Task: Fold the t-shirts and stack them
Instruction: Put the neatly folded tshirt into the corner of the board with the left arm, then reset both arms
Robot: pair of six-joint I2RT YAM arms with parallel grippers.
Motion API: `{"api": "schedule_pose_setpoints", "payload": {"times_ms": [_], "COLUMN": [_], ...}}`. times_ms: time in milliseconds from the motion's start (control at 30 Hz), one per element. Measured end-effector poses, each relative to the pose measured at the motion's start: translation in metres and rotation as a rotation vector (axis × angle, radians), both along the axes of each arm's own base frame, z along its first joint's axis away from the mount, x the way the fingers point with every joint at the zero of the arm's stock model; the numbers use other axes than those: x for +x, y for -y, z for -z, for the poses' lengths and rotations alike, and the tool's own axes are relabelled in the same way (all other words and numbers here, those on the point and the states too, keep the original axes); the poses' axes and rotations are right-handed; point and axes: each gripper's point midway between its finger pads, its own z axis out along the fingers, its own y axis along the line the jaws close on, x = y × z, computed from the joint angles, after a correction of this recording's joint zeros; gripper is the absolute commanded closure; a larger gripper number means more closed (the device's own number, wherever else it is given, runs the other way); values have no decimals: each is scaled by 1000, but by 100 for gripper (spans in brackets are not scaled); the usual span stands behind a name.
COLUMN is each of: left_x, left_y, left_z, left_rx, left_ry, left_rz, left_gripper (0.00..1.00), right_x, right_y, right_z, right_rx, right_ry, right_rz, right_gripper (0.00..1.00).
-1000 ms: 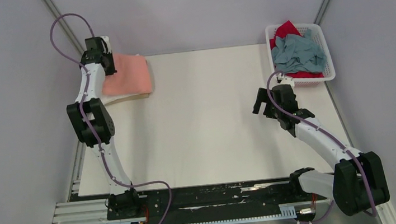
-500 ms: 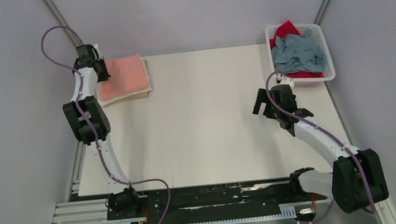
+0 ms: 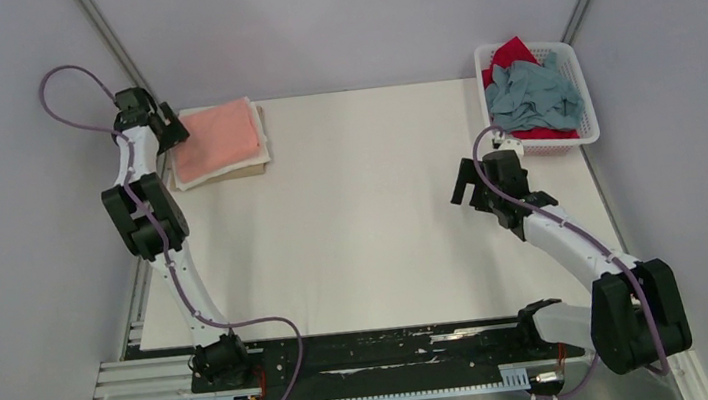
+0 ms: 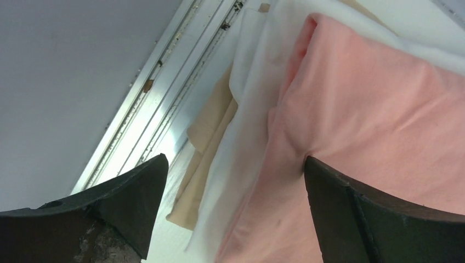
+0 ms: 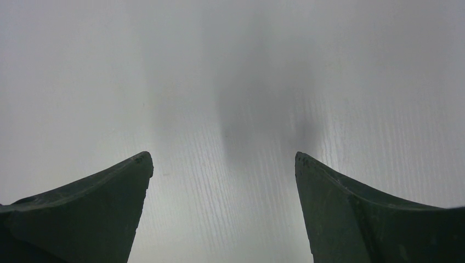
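Black base rail [image 3: 377,346] ran along the near edge with both of your arms bolted to it, and beyond it the white table [image 3: 362,219] stretched away. Midway up the right side you had the right gripper [image 5: 224,159] hanging over bare tabletop, its jaws spread wide and holding nothing; its wrist view showed only the pale surface and a soft shadow between the two dark fingers. Further back, at the far-left corner, your left gripper [image 4: 234,159] hovered at the left edge of the folded stack, jaws parted and empty, one finger over the metal side rail and the other over pink cloth. That stack had the salmon-pink t-shirt [image 3: 215,137] folded flat on top, the white t-shirt [image 4: 255,104] folded beneath it with its edge peeking out on the left and near sides, and the folded tan t-shirt under both. Over at the far-right corner, the white plastic lattice basket [image 3: 585,98] held the other two unfolded, the grey-blue t-shirt [image 3: 531,94] crumpled on top of the red t-shirt [image 3: 512,51].
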Motion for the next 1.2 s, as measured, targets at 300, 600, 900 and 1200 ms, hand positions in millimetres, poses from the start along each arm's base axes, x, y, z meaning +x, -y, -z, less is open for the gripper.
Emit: {"api": "schedule_pose_setpoints", "payload": {"times_ms": [300,600,900,1200], "left_x": [-8,-9,-117,-258], "left_y": [31,134,275,325], "left_z": [-64,-150,-84,-97], "left_rx": [-103,-92,-176,-259], "left_ry": [136,311,194,399], "left_rz": [-30,255,489,583], "left_gripper": [0,0,0,0], "right_x": [0,0,-2,-36], "right_y": [0,-2,-3,-7], "right_z": [-6,-6,-40,-65], "right_rx": [6,11,50,133], "right_ry": [19,19,128,280], "right_rz": [0,-6,-9,-50], "right_gripper": [0,0,0,0]}}
